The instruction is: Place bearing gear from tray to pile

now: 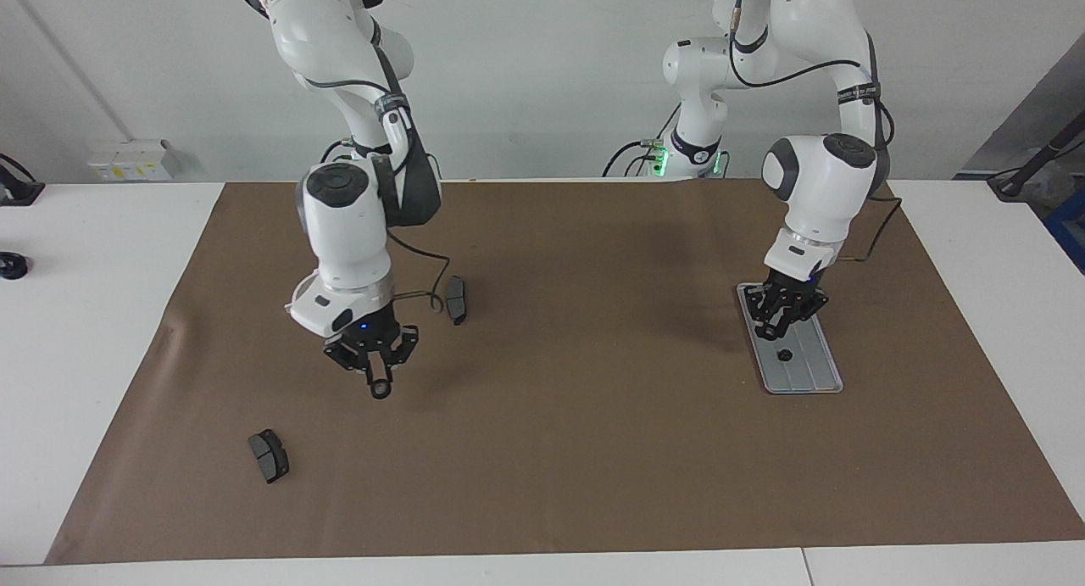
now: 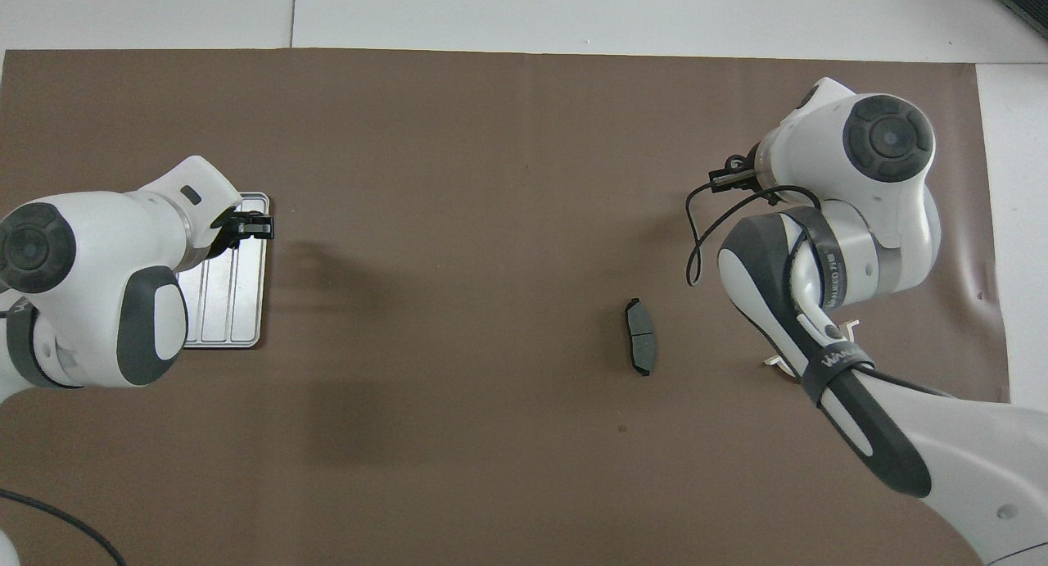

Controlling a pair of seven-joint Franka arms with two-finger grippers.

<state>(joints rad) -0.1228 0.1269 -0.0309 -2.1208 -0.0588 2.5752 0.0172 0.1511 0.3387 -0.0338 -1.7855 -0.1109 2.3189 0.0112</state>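
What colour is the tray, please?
Silver-grey tray, clearest in the facing view.

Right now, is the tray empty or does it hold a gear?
Not empty: one small dark bearing gear lies on the tray, just below the left gripper hovering over it.

From above, the left arm covered most of the tray (image 2: 246, 304) and you could not see the gear (image 1: 785, 355) on it. The right hand (image 1: 381, 381) was visible beside its own arm there.
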